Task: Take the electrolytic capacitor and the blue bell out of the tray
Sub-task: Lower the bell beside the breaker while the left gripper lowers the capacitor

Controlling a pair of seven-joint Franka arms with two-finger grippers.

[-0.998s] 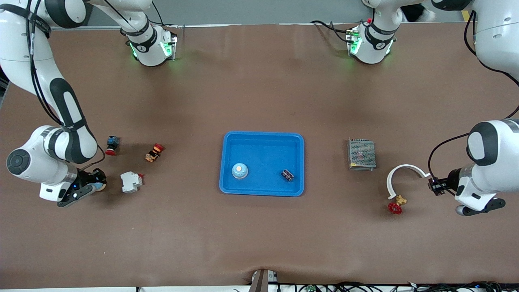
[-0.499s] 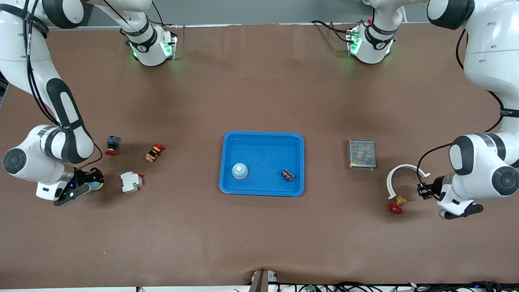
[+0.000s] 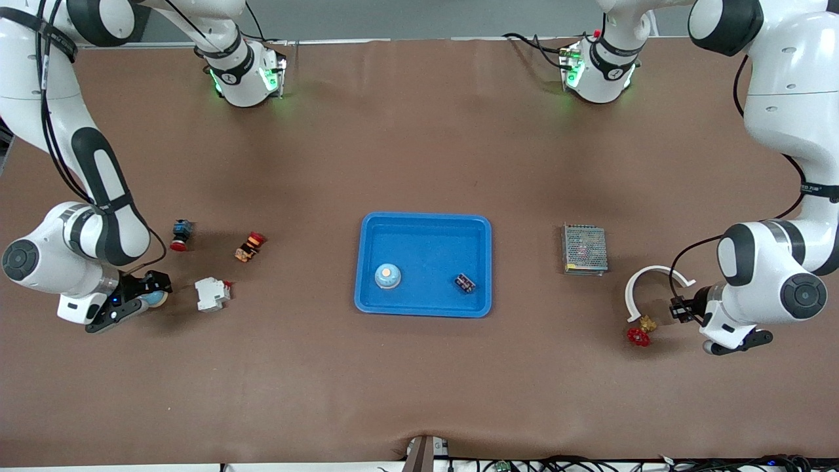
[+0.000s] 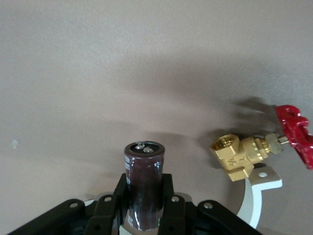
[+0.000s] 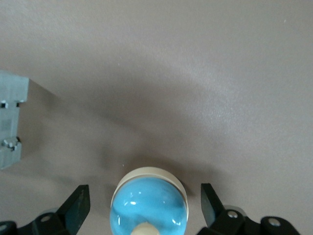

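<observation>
My left gripper is shut on a dark maroon capacitor, which it holds low over the table beside the brass valve; its fingers clamp the can's sides. My right gripper is open and low at the table, and its fingertips straddle a blue bell with a gap on each side. That bell sits on the table. The blue tray in the middle holds another blue bell and a small dark part.
A brass valve with a red handle and a white arc lie by the left gripper, with a metal mesh box toward the tray. A white breaker and two red-capped push buttons lie near the right gripper.
My left arm has moved toward the valve and the white arc with the capacitor in its grip. My right gripper has shifted slightly and stays around the bell.
</observation>
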